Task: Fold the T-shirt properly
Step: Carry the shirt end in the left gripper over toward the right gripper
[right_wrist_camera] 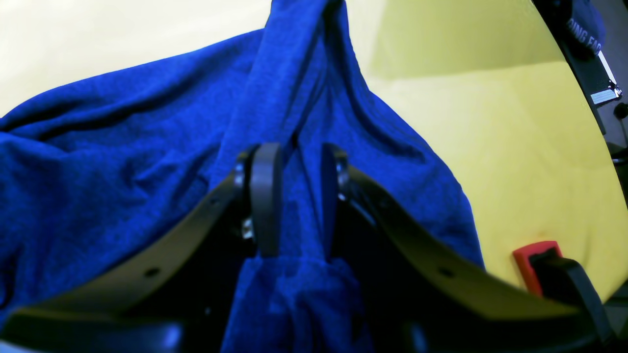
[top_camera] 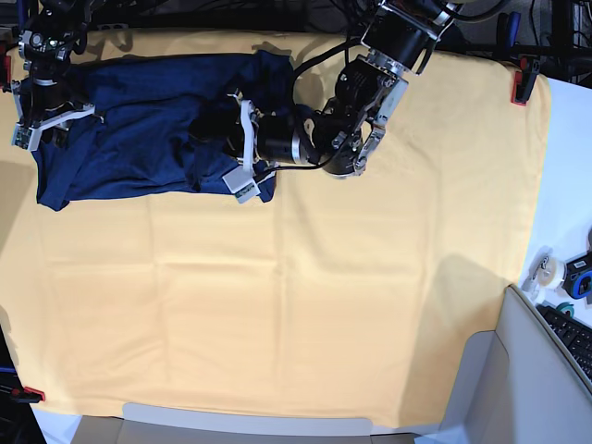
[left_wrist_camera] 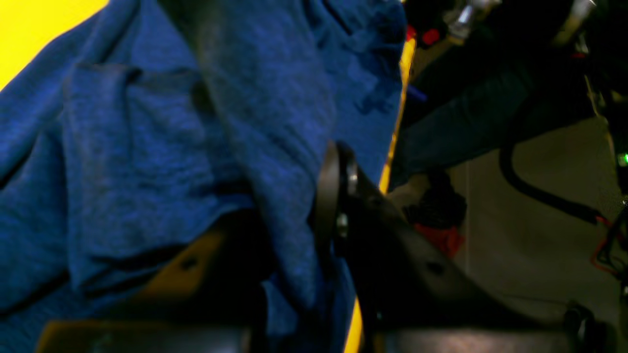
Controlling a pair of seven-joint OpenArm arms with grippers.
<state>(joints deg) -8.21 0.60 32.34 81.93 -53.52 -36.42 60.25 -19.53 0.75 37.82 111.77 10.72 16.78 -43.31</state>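
The T-shirt [top_camera: 139,129] is a dark navy bundle lying rumpled at the far left of the yellow cloth [top_camera: 305,305]. My left gripper [top_camera: 222,143] reaches in from the right and sits on the shirt's right end. In the left wrist view this left gripper [left_wrist_camera: 294,235] is shut on a fold of the T-shirt [left_wrist_camera: 147,147], with one dark finger [left_wrist_camera: 338,196] showing and the other buried in fabric. My right gripper [top_camera: 46,120] is at the shirt's left end. Up close, the right gripper [right_wrist_camera: 299,196] is part open over a bunched ridge of the T-shirt [right_wrist_camera: 122,171].
Red clamps [top_camera: 523,83] [top_camera: 28,393] pin the yellow cloth at its corners. A keyboard [top_camera: 573,338] and tape rolls [top_camera: 548,273] lie off the table's right edge. The left arm's body [top_camera: 361,92] crosses the far middle of the cloth.
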